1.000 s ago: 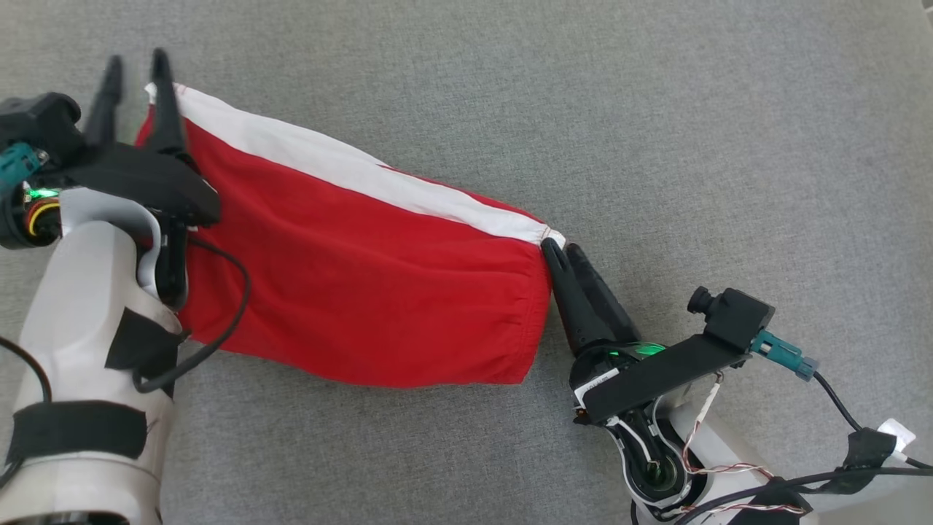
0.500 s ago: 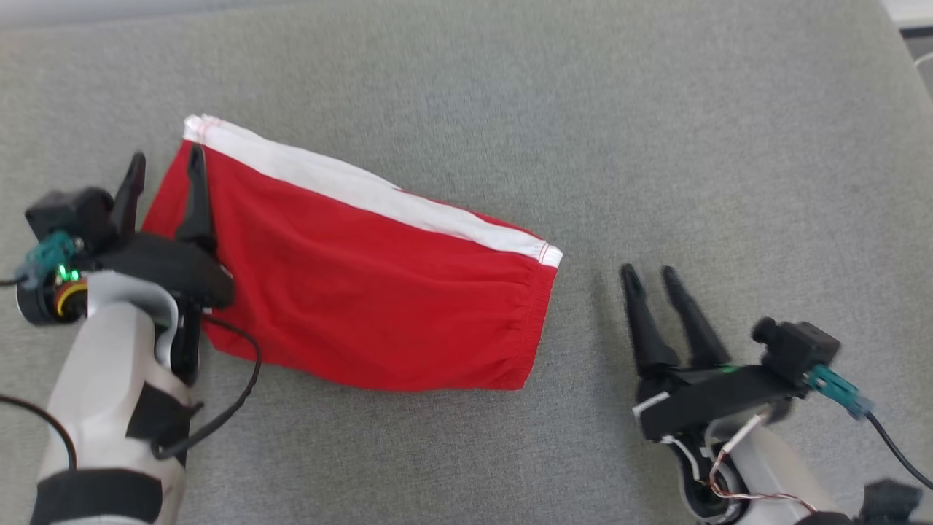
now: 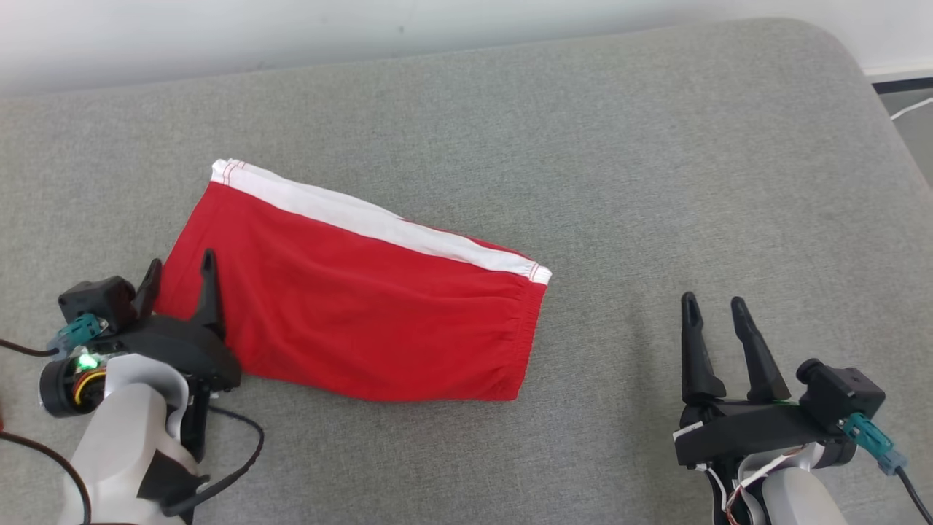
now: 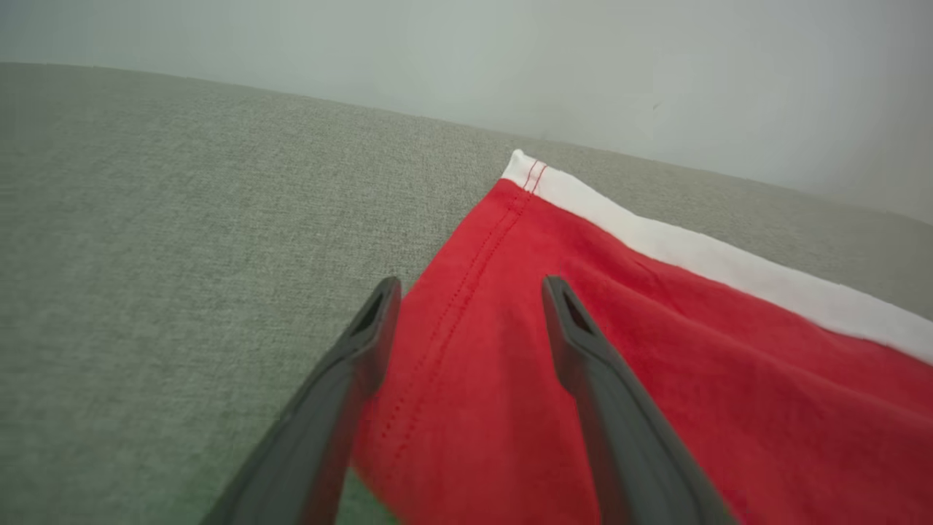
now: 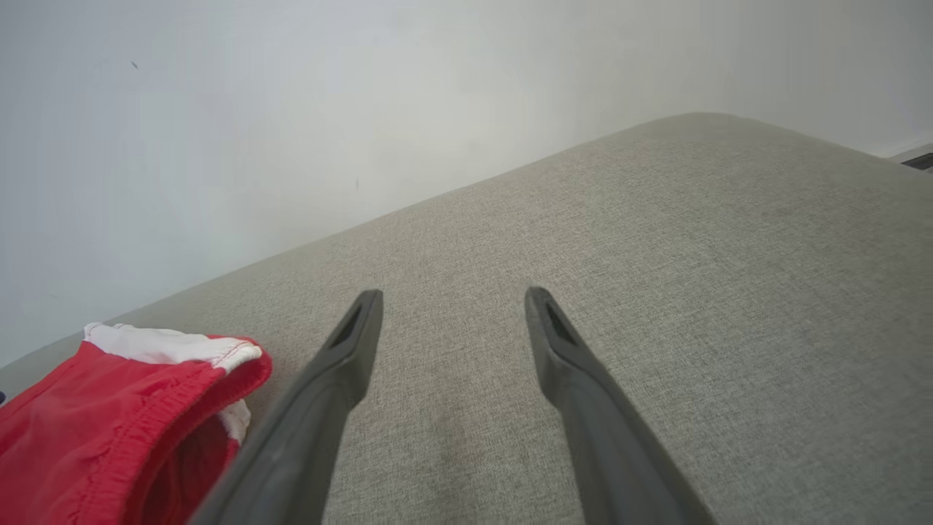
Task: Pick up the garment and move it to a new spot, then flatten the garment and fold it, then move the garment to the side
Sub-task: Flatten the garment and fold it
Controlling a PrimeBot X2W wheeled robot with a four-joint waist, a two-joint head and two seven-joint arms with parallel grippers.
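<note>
**Both grippers off the folded garment**

Right gripper (image 3: 713, 300) has let go of the garment's (image 3: 350, 321) white right corner and backed off, now well apart from it near the bench's (image 3: 656, 146) front right, fingers spread and empty; left gripper (image 3: 182, 259) has drawn back from the far left corner to the near left one, fingers also parted, holding nothing; the camera has tilted too. Garment lies flat as a folded red wedge with a white band along its far edge, on the bench's left half; folding looks done, and I judge the shift aside either finished or all that remains. Head view gives the whole outline; left wrist view adds the stitched hem running between the fingers, one finger over cloth, one over bench; right wrist view shows the gathered right end, its layers gaping slightly.
</note>
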